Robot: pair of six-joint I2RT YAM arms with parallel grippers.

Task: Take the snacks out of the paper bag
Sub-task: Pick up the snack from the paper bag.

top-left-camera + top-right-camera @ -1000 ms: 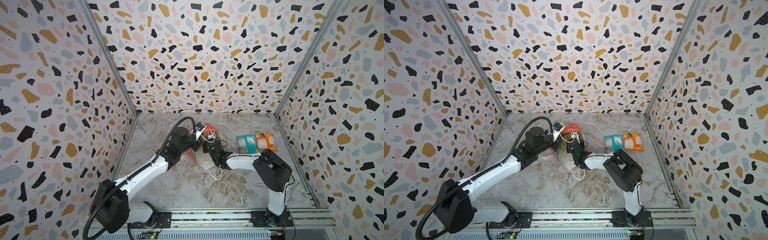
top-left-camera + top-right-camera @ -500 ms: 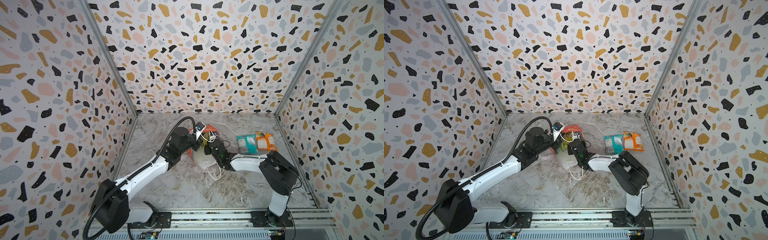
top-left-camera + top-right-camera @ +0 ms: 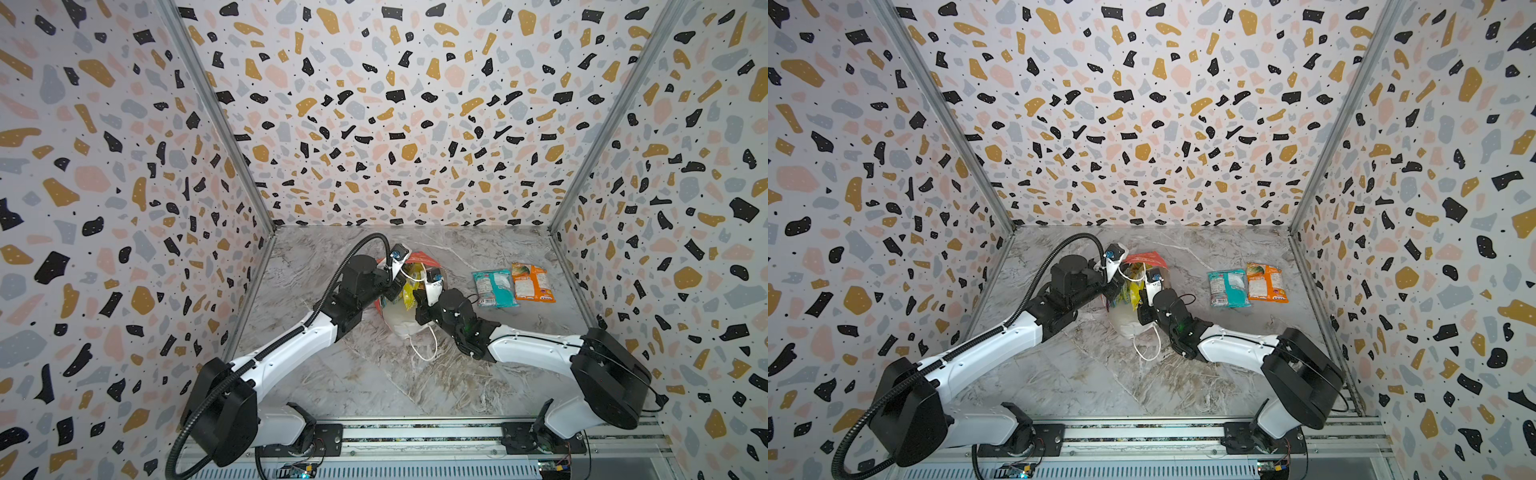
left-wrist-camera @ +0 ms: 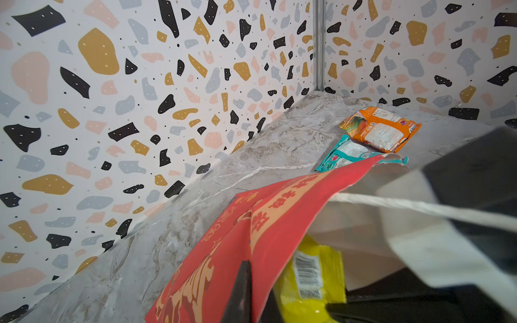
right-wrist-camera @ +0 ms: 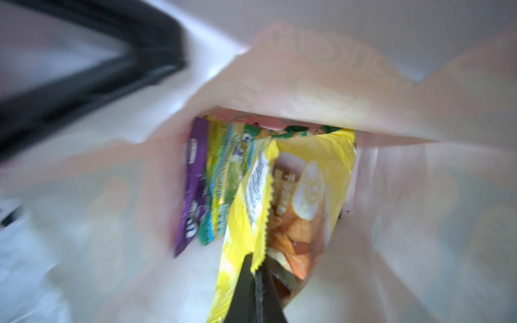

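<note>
Your right gripper (image 5: pixel 256 279) pinches the yellow packet (image 5: pixel 313 156) inside the red paper bag (image 4: pixel 279 207). Your left gripper (image 4: pixel 253 282) clamps the bag's nine-o'clock rim.

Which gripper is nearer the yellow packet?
Right. The right gripper is shut on the yellow packet inside the paper bag; the left gripper pinches the bag's red wall beside it.

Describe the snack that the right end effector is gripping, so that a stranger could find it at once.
Start at the red paper bag on the marble table and look inside. There the right end effector pinches the yellow packet by its serrated edge. Beside it stand a purple packet and a green-yellow packet; only this one is bright yellow.
</note>
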